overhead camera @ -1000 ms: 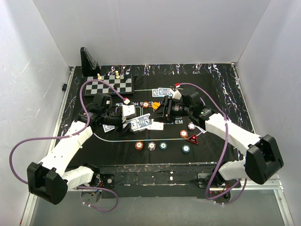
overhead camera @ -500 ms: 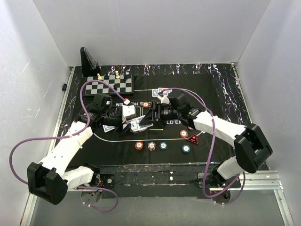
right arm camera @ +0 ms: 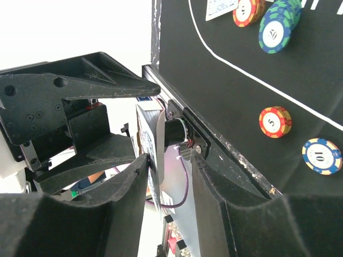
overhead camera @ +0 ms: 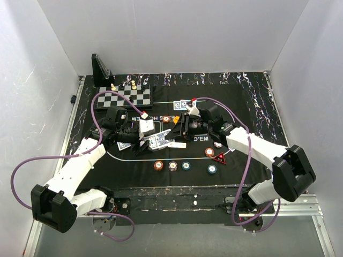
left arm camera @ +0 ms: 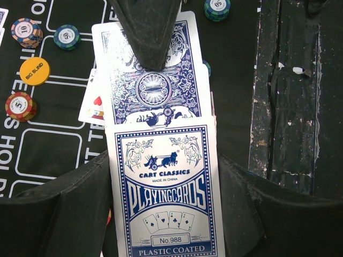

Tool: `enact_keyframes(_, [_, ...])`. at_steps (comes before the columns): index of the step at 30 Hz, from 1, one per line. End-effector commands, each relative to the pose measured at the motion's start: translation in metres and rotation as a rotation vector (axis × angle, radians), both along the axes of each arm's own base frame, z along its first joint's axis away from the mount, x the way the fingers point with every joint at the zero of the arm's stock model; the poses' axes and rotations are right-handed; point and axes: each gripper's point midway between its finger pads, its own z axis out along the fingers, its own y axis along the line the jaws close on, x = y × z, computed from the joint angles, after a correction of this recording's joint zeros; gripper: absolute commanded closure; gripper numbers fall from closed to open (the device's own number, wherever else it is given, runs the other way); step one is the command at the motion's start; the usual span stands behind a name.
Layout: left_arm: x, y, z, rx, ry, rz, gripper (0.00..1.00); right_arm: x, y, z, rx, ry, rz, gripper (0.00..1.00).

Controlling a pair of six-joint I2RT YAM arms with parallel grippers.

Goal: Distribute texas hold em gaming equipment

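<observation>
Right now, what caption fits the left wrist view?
Left gripper holds the card box; one blue-backed card sticks out.

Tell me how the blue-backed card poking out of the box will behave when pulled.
The card looks thin and glossy, so it will probably bend and could slip from a light pinch. The card box reads plastic coated, so cards likely slide freely; more than one may come out.
</observation>
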Motion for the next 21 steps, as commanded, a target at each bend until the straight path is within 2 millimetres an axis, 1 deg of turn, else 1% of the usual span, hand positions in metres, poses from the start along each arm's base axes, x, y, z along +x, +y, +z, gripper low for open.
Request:
enact_keyframes(1, [0.0,-0.006,0.02,-0.048,-0.057,-0.022,0.71,0.001,-0.007,0.011,0.033,-0.03,-0.012,0.56])
enact_keyframes(8, [0.001,-0.005,0.021,-0.048,-0.064,-0.017,0.72,0.0,-0.009,0.011,0.047,-0.026,-0.01,0.62])
enact_keyframes(11, [0.002,-0.005,0.022,-0.048,-0.065,-0.015,0.73,0.0,-0.011,0.013,0.049,-0.03,-0.016,0.69])
enact_keyframes(14, [0.002,-0.005,0.021,-0.049,-0.062,-0.015,0.72,0.002,-0.015,0.015,0.05,-0.036,-0.029,0.73])
enact_keyframes(21, [0.0,-0.005,0.018,-0.047,-0.051,-0.012,0.73,0.006,-0.028,0.025,0.055,-0.063,-0.07,0.8])
